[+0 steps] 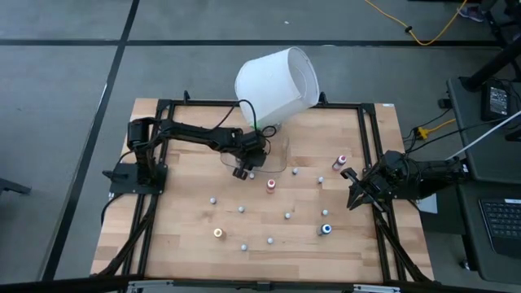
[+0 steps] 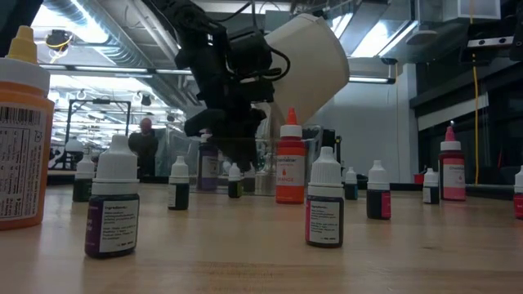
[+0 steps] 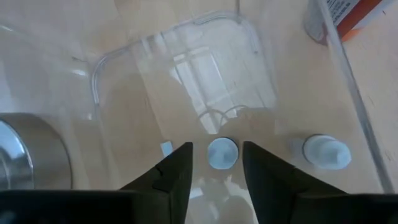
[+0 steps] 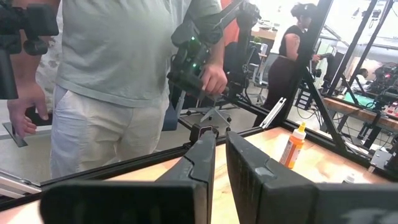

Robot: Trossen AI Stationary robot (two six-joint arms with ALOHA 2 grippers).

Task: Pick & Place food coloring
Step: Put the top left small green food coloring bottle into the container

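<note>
My left gripper (image 1: 242, 171) (image 3: 216, 146) points steeply down into the clear plastic tray (image 3: 186, 68) (image 1: 275, 153) and is open. A white-capped food coloring bottle (image 3: 222, 154) stands upright between its fingers, with a small gap on each side. A second white-capped bottle (image 3: 326, 151) stands close by. More food coloring bottles are scattered over the wooden table, among them a red-capped (image 1: 270, 185), an orange-capped (image 1: 218, 233) and a blue-capped one (image 1: 326, 229). My right gripper (image 1: 354, 195) (image 4: 221, 149) waits shut at the table's right edge, pointing level.
The big white lampshade (image 1: 277, 77) (image 2: 319, 57) lies tipped at the table's far edge, just behind the tray. A shiny metal cylinder (image 3: 25, 155) stands beside the left gripper. Beyond the table, a person (image 4: 124, 74) holds a control handle. The table's near left part holds few bottles.
</note>
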